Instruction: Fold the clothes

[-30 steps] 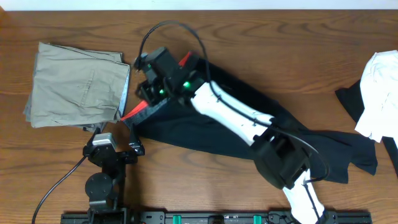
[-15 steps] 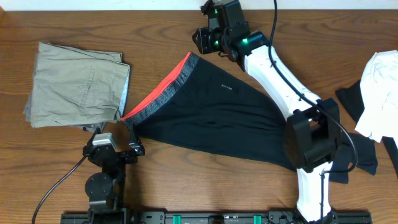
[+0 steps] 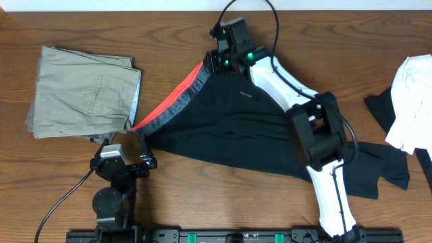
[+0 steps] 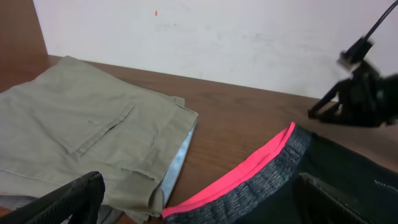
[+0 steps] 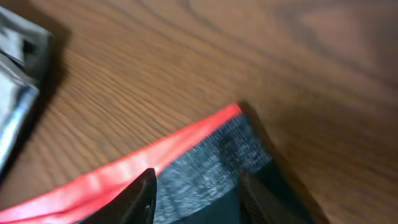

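Inspector: Your leggings [image 3: 229, 121] lie flat on the counter [image 3: 223, 196], waistband [image 3: 172, 104] facing the khaki trousers [image 3: 81, 91].
Second inspector: Noted. Your right end effector [image 5: 198, 190] stands partly open over the waistband's far corner; your left end effector [image 4: 199, 199], spread wide, grips nothing.

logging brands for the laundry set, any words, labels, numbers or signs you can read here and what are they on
White logo near the waistband of the black leggings: too small to read from overhead, blurred in the left wrist view.
Khaki trousers, white garment, table: no text visible.
Nothing legible in any view.
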